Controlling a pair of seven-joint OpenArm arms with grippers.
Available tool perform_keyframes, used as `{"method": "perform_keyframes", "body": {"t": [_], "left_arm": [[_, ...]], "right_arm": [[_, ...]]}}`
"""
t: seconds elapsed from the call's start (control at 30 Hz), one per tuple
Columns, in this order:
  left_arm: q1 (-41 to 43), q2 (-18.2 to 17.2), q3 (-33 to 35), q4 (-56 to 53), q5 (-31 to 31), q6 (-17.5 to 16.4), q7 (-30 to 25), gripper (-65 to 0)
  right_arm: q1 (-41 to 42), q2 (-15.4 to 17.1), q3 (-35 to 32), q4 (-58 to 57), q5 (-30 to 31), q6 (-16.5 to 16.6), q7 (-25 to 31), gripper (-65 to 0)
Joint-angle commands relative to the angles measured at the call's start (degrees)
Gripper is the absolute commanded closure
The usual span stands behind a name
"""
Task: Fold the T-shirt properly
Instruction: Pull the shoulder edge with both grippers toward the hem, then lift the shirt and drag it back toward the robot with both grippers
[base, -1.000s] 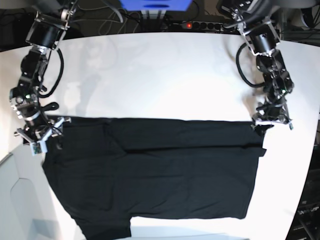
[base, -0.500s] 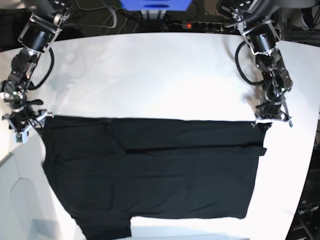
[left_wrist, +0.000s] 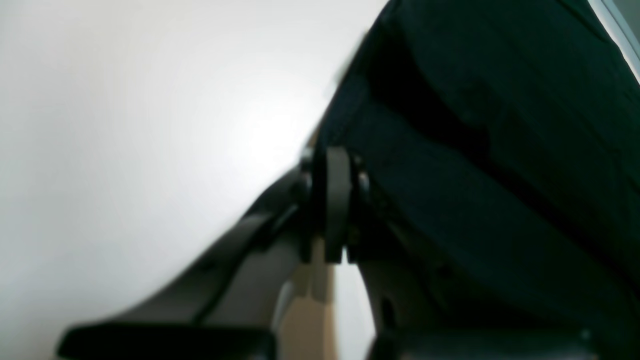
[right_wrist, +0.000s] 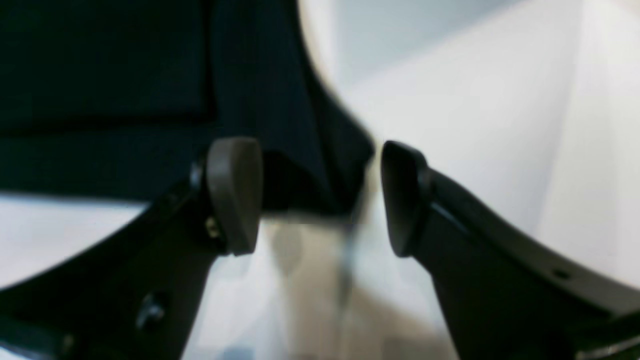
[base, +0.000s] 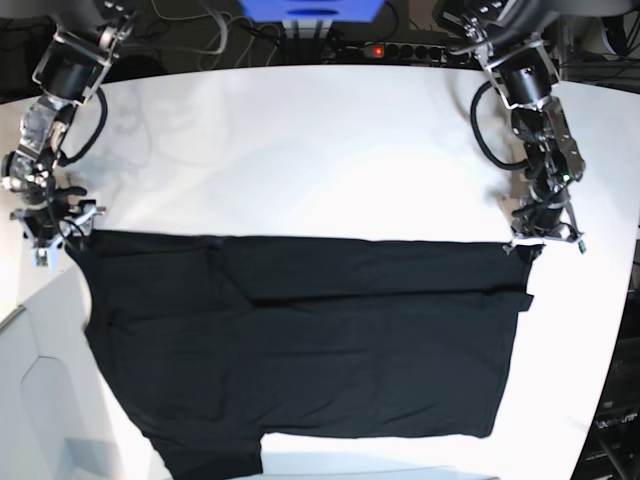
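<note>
Base view, from left to right: the right gripper (base: 48, 232) is seen at the T-shirt (base: 300, 340) corner near the table (base: 300, 150) left edge, jaws apart; the left gripper (base: 538, 238) is pinched together on the opposite corner. An uneven lift could be caused, since only one corner is clamped. Only the wrist views show the cloth between the pads (right_wrist: 235, 195)

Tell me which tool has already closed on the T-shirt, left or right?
The left tool, at the base view's right: it is shut on the T-shirt corner. The right tool stands open, fabric between its fingers but not pinched.
</note>
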Motion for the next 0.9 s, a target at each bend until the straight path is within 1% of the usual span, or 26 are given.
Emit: {"method": "perform_keyframes", "body": {"t": [0.0, 0.23, 0.3, 0.37, 0.43, 0.5, 0.57, 0.67, 0.87], "left_arm": [[0.2, -0.6, 0.0, 0.0, 0.9, 0.5, 1.9, -0.5], [1.4, -0.7, 0.0, 0.2, 0.9, 0.5, 1.9, -0.2], [3.0, -0.7, 0.0, 0.7, 0.9, 0.5, 1.9, -0.2], [3.8, -0.7, 0.0, 1.3, 0.8, 0.5, 1.9, -0.2], [4.0, -0.7, 0.0, 2.4, 0.8, 0.5, 2.0, -0.2], [5.3, -0.7, -0.2, 4.1, 0.7, 0.5, 2.7, -0.2], [6.2, -0.7, -0.3, 7.2, 0.5, 0.5, 5.0, -0.2], [7.0, -0.7, -0.4, 11.6, 0.5, 0.5, 7.5, -0.2], [7.9, -0.7, -0.5, 21.0, 0.5, 0.5, 10.4, -0.2]], "right_arm": [[1.0, 1.2, 0.0, 0.9, 0.1, 0.0, 0.4, -35.6], [-0.9, 1.2, 0.2, -1.4, 0.2, 0.0, 0.8, -19.2], [-1.4, 1.2, 0.2, -1.1, 0.2, 0.0, 0.7, -14.5], [-2.1, 1.2, 0.2, -1.0, 0.3, 0.0, 0.6, -8.6], [-2.3, 1.2, 0.2, -1.0, 0.3, 0.0, 0.5, -1.2], [-2.4, 1.2, 0.2, -0.8, 0.3, 0.0, 0.4, 0.0], [-2.8, 1.8, 0.2, 1.4, 0.3, 0.0, 0.3, 0.0], [-5.0, 1.7, 0.2, 6.6, 0.3, 0.0, 0.3, 0.0], [-7.0, 1.7, 0.0, 17.1, 0.1, 0.0, 0.2, 0.0]]}}
